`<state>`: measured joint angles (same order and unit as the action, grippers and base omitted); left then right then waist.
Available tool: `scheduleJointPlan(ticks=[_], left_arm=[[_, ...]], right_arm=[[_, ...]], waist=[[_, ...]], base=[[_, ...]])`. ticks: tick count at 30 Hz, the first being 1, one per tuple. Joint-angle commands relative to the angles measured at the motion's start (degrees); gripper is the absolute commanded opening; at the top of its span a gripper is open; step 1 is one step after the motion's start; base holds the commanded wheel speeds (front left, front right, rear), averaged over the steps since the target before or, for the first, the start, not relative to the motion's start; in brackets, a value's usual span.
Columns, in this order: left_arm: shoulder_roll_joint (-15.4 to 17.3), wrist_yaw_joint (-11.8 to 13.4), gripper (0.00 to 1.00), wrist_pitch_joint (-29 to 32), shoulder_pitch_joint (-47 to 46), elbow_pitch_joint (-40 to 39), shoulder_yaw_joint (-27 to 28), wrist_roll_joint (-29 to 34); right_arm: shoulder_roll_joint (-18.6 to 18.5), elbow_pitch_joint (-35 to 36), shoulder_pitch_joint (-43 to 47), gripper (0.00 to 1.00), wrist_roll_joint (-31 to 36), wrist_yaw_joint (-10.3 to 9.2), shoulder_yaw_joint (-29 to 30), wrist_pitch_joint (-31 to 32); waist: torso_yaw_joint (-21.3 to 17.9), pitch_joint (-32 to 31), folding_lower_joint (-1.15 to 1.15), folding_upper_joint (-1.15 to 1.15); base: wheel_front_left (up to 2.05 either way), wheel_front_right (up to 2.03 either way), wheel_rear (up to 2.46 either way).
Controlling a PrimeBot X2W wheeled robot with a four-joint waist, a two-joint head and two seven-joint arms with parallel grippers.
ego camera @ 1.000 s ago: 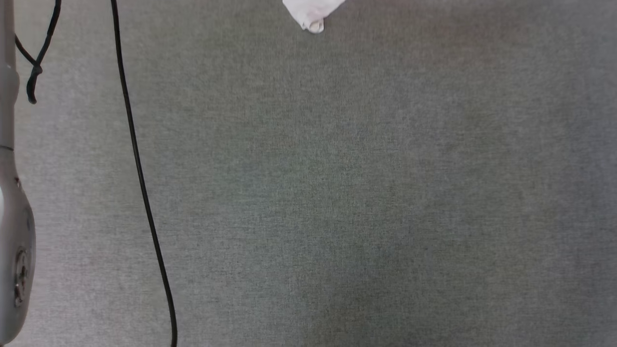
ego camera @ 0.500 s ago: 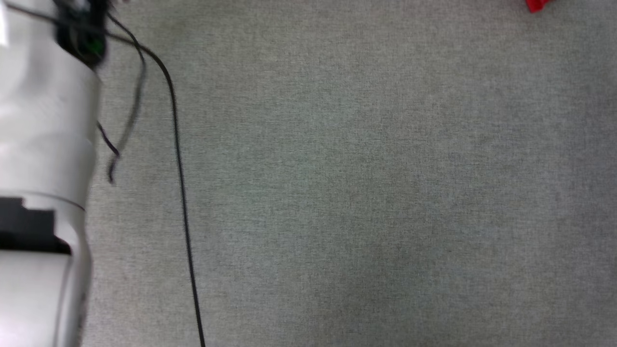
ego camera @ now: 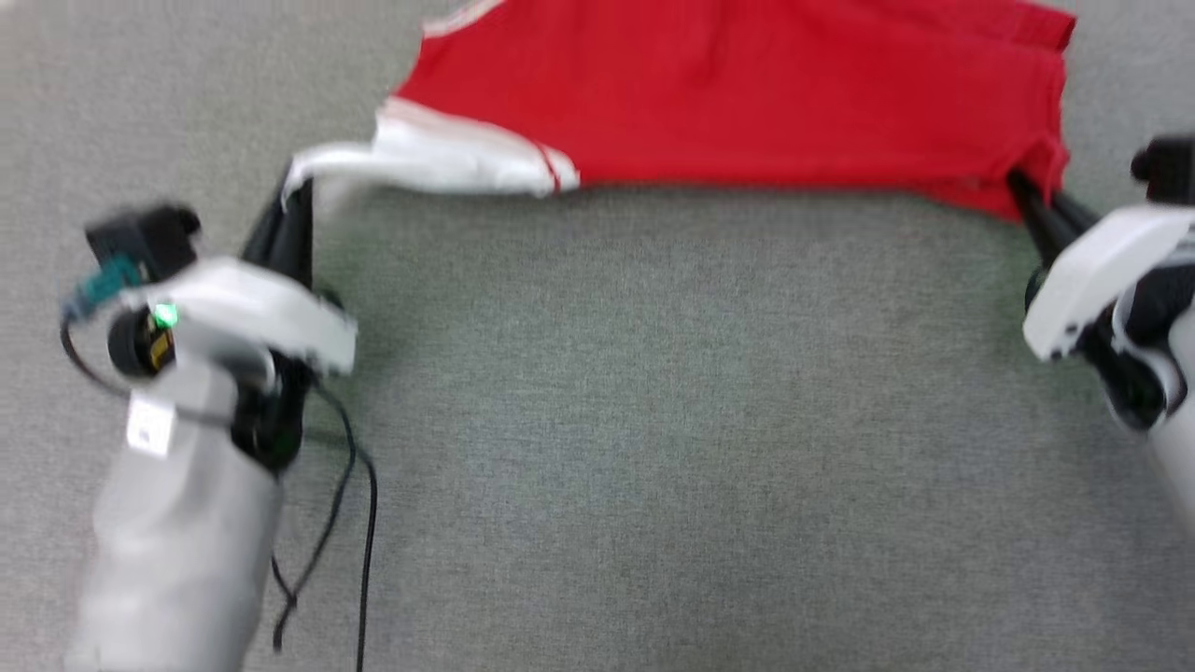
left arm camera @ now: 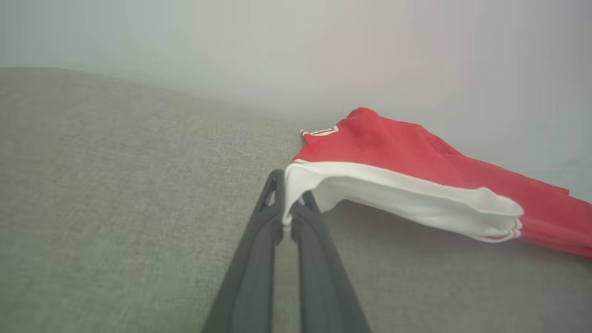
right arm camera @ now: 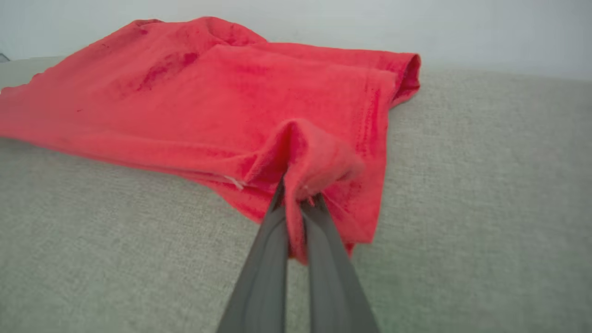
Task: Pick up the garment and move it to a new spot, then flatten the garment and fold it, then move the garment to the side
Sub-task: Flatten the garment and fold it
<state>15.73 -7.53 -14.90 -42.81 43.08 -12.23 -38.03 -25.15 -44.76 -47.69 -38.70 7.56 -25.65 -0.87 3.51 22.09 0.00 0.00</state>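
The garment (ego camera: 747, 103), bright red with a white sleeve (ego camera: 448, 159), stretches across the top of the head view on the grey cloth surface. My left gripper (ego camera: 297, 191) is shut on the edge of the white sleeve (left arm camera: 393, 194); in the left wrist view the left gripper (left arm camera: 286, 203) pinches the white cloth between its dark fingers. My right gripper (ego camera: 1019, 185) is shut on the red corner at the right. In the right wrist view the right gripper (right arm camera: 296, 194) bunches the red hem of the garment (right arm camera: 208, 92), which hangs between the fingers.
A grey fabric surface (ego camera: 653, 420) spreads below the garment. A black cable (ego camera: 359, 523) trails from my left forearm (ego camera: 177, 523). A pale wall (left arm camera: 277, 41) rises behind the surface in the wrist views.
The head camera has swung, so the whole picture has shifted. The garment and both grippers have come into the head view; earlier only a scrap of cloth showed at the top edge.
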Motion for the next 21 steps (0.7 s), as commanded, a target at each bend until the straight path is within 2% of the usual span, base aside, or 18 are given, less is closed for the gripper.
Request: scheduleJointPlan(ticks=[1,5,12,14,15,17,18,21], left_arm=[[0.49,0.24,0.00,-0.40,2.67,-1.20,0.67,0.65],[0.60,1.70,0.00,-0.41,13.07,-7.97,1.50,2.72],[1.23,6.58,0.00,1.89,29.04,-18.75,1.99,2.18],[1.40,8.16,0.00,3.04,32.96,-22.19,2.51,1.78],[1.60,10.56,0.00,5.04,39.05,-27.28,3.18,0.79],[2.02,12.32,0.00,6.39,43.24,-30.15,3.74,0.30],[2.17,14.45,0.00,8.29,48.44,-34.42,4.18,-0.33],[2.17,16.53,0.00,9.63,53.63,-38.11,5.30,-1.48]], right_arm=[[-1.33,0.47,2.38,0.00,-0.27,-0.14,0.22,-0.20],[-3.27,5.01,10.28,0.00,-0.35,-0.14,1.47,0.30],[-4.13,14.04,25.91,0.00,1.48,-0.18,8.23,3.46],[-3.36,17.16,30.60,0.00,2.66,-0.20,10.57,4.94],[-1.75,22.31,37.78,0.00,4.57,-0.20,14.72,7.54],[-0.22,25.84,42.23,0.00,6.12,-0.20,16.59,10.06],[1.79,30.97,47.87,0.00,8.48,-0.20,19.45,13.45],[3.91,35.56,53.63,0.00,10.63,-0.20,22.38,16.59]], waist=[[-0.21,-2.79,0.00,0.00],[-0.22,-6.26,0.00,0.00],[-0.09,-11.57,0.00,0.00],[-0.09,-12.98,0.00,0.00],[-0.19,-14.71,0.00,0.00],[-0.55,-15.87,0.00,0.00],[-0.67,-17.32,0.00,0.00],[-0.59,-18.81,0.00,0.00]], base=[[0.00,0.00,0.00],[0.00,0.00,0.00],[0.00,0.00,0.00],[0.00,0.00,0.00],[0.00,0.00,0.00],[0.00,0.00,0.00],[0.00,0.00,0.00],[0.00,0.00,0.00]])
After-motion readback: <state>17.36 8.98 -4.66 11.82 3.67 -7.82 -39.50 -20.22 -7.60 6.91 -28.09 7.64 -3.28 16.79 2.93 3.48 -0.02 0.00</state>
